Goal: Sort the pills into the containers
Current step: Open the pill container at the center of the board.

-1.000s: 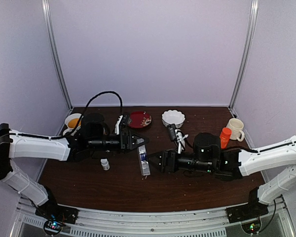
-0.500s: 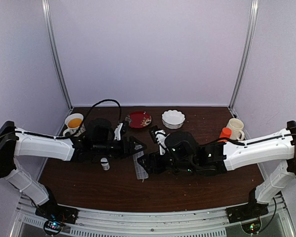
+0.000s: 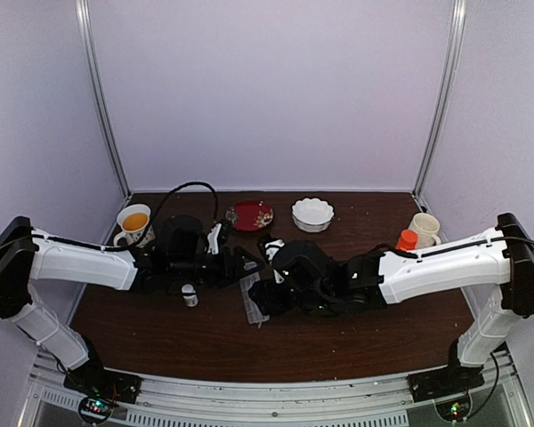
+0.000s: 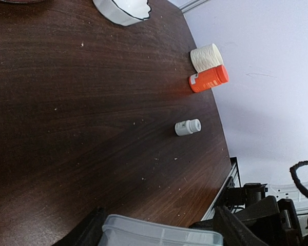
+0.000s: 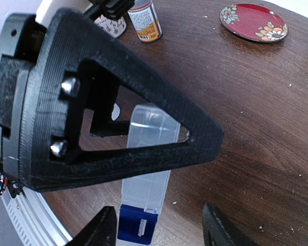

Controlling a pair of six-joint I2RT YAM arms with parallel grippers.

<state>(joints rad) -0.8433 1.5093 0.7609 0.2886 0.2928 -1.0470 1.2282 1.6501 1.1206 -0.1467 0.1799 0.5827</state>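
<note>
At the far left corner a mug (image 3: pixel 132 221) of orange liquid stands close to the table's (image 3: pixel 160 338) back and left edges. A small white bottle (image 3: pixel 190 295) stands upright just in front of the left arm, with a broad band of wood between it and the near edge.

The left gripper (image 3: pixel 246 269) reaches in toward the middle and is clamped on the far end of the pill box (image 5: pixel 146 192), a finger pressed to each long side. The box is held in the air above the middle of the table, slightly askew, its blue end toward the near edge and well back from it. Whether pills lie in its cells cannot be told.

The right gripper (image 5: pixel 159 215) straddles that blue end with its fingers apart, and wood shows between one finger and the box.

A red plate (image 3: pixel 252 214) and a white bowl (image 3: pixel 312 213) sit along the back edge. An orange bottle (image 3: pixel 407 240) and a cream mug (image 3: pixel 424 231) stand together near the right edge, behind the right arm.
</note>
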